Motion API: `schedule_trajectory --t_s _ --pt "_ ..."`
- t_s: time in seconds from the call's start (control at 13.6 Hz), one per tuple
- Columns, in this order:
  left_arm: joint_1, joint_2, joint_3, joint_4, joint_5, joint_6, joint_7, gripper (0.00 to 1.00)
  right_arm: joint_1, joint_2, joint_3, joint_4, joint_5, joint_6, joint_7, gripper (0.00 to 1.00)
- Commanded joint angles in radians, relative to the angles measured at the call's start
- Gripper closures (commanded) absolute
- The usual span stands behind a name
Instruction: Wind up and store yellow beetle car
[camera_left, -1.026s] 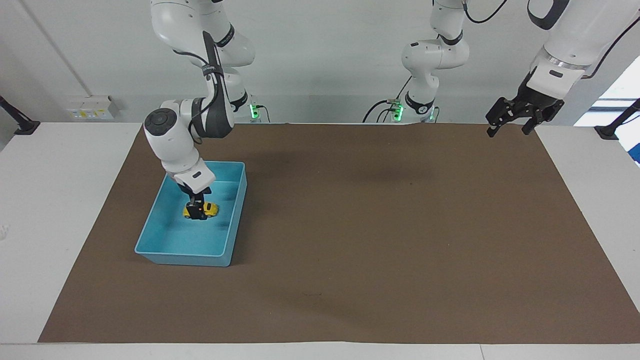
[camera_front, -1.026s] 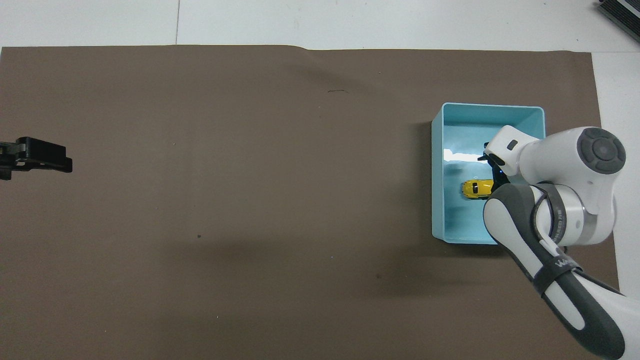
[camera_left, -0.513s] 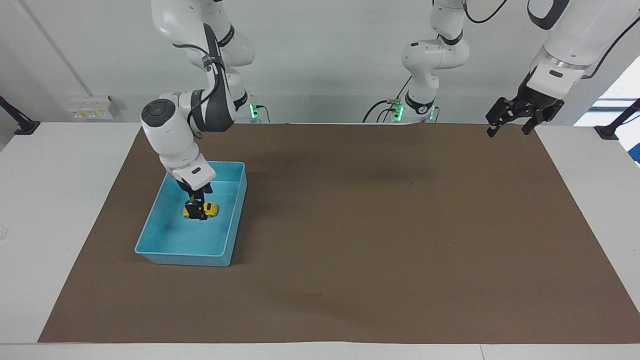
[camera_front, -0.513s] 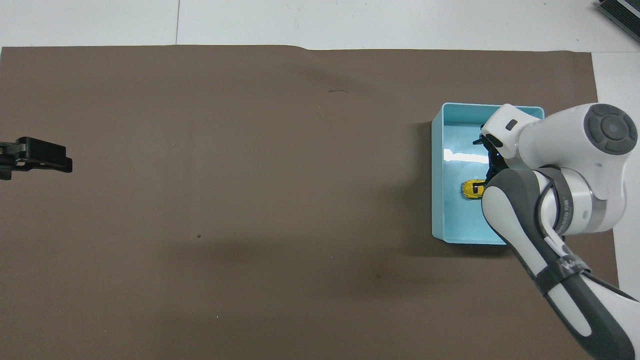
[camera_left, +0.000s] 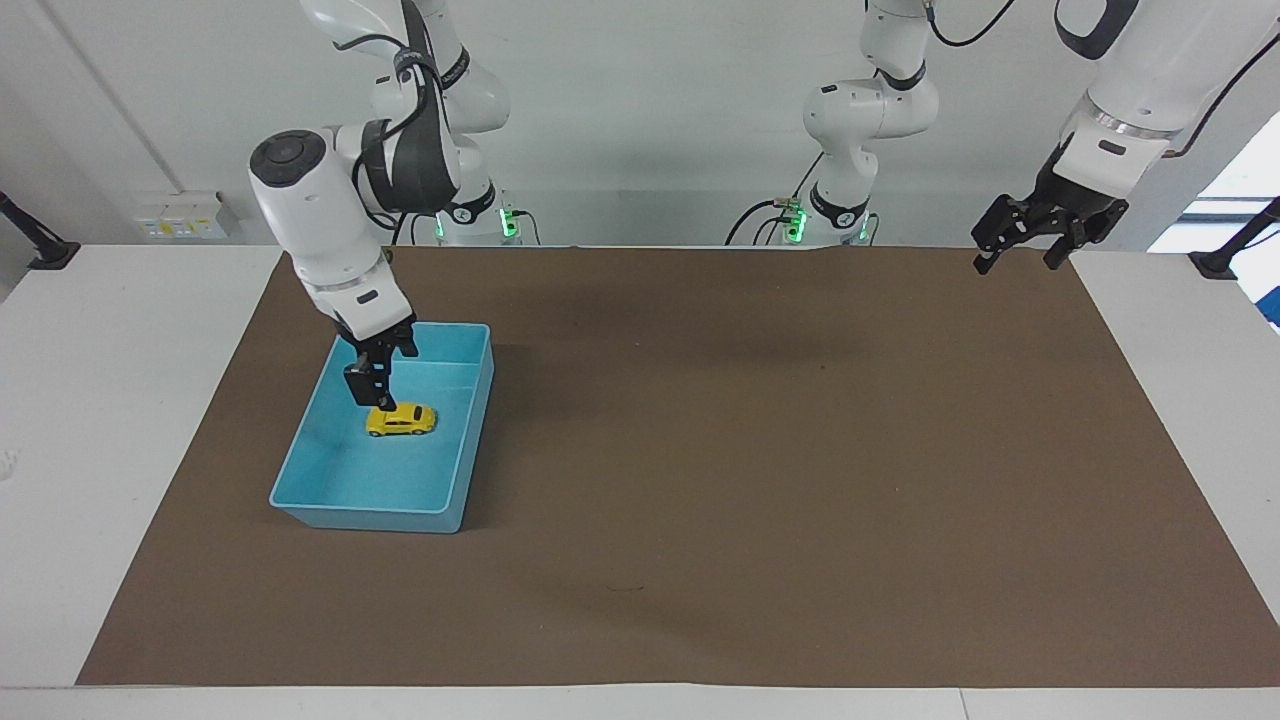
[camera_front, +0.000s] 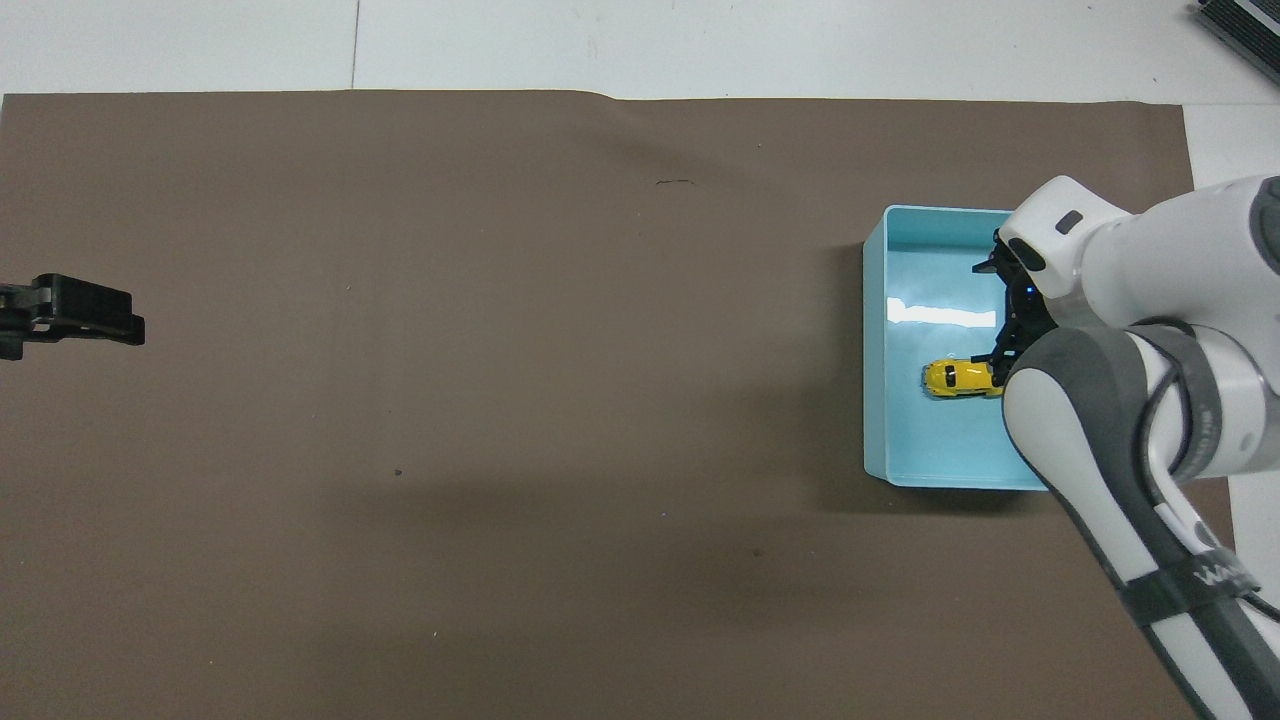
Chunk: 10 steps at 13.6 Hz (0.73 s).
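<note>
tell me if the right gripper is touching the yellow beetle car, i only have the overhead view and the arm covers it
Observer: It looks just clear. The right gripper hangs open right above the yellow beetle car.
Operator: is the car upright
Observer: Yes, on its wheels on the floor of the light blue bin.
Operator: left arm? i see only a black tip
Observer: It waits. The left gripper hangs open and empty over the brown mat, at the middle of its left edge.

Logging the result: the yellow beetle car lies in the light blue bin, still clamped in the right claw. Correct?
Not clamped. In the facing view the right claw is open and raised above the yellow beetle car, which lies free in the light blue bin.
</note>
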Motion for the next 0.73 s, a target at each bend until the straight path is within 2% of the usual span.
schedule_trajectory --t_s 0.0,0.15,0.44,0.66 --pt "0.008 -0.002 -0.003 0.015 -0.005 -0.023 -0.006 0.0 -0.023 -0.003 -0.002 0.079 0.011 -0.112 0.063 0.0" --pt "0.01 -0.003 -0.003 0.015 -0.005 -0.023 -0.006 0.0 -0.012 -0.036 -0.011 0.084 -0.002 -0.128 0.177 0.0" --pt "0.008 -0.003 -0.003 0.015 -0.005 -0.023 -0.006 0.0 0.018 -0.038 -0.064 0.108 0.012 -0.171 0.286 0.0" --pt "0.008 -0.002 -0.003 0.015 -0.005 -0.023 -0.006 0.0 0.017 -0.041 -0.065 0.152 0.004 -0.238 0.437 0.0"
